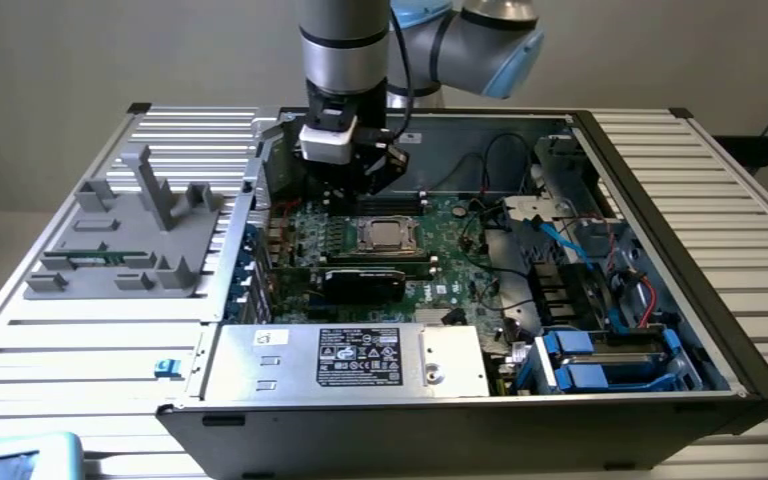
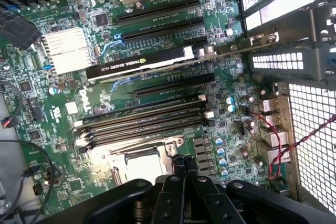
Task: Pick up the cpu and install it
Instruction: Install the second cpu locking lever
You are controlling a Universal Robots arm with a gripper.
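The open computer case (image 1: 651, 250) lies on its side on a slatted metal counter (image 1: 77, 340), with the green motherboard (image 1: 458, 270) facing up. The cpu (image 1: 383, 234) sits in the socket at the middle of the board, its silver-grey top showing inside the metal frame. The end effector (image 1: 364, 172) hangs over the far part of the board, just beyond the cpu and slightly toward the exterior view's left, above it and not touching it. In the wrist view its two black fingers (image 2: 178, 169) are pressed together with nothing between them, and the pale top of the cpu (image 2: 142, 167) lies just beside the fingertips. On the near side of the cpu, a black expansion card (image 1: 373, 280) stands in its slot, and nearer still is the grey power supply (image 1: 344, 358) with its label. Memory sticks (image 2: 147, 116) run in a row between the socket and the card in the wrist view. A grey plastic fixture (image 1: 131, 240) rests on the counter at the exterior view's left, well apart from the case interior.
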